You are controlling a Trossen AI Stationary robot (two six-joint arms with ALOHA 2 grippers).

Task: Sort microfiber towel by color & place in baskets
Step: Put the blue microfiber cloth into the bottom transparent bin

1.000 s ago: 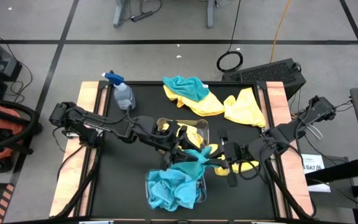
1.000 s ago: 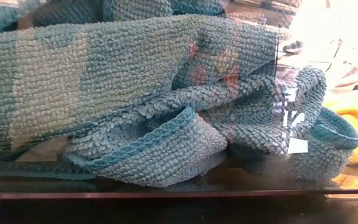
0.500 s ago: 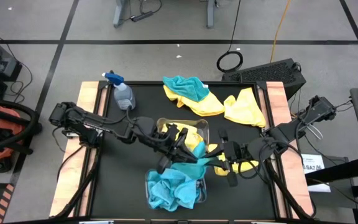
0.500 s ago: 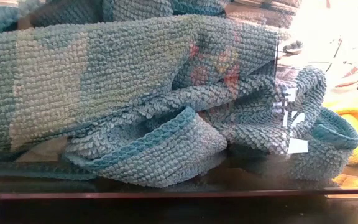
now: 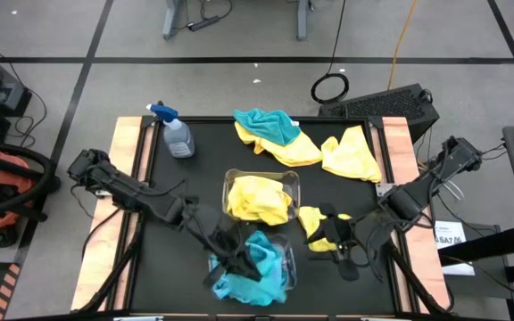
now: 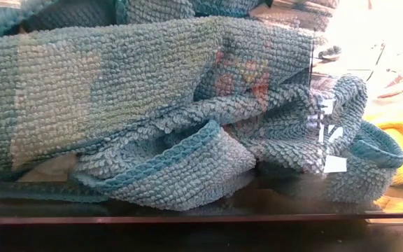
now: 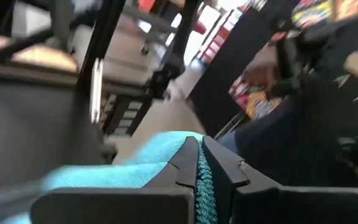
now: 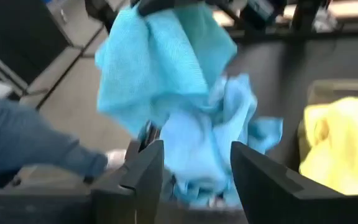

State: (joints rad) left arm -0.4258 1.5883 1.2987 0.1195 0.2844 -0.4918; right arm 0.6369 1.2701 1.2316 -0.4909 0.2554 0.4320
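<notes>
My left fingers (image 5: 239, 260) are pinched tight on a teal towel (image 5: 259, 267) above the near basket (image 5: 286, 272), at six o'clock on the surface (image 5: 199, 192). At centre, the second basket (image 5: 231, 181) holds yellow towels (image 5: 259, 198). At four o'clock, my right fingers (image 5: 339, 242) stand apart, empty, beside a yellow towel (image 5: 314, 221).

Teal-blue towels (image 5: 257, 267) in near basket; bright yellow towels (image 5: 257, 198) in far basket; tabletop (image 5: 199, 192) black.
</notes>
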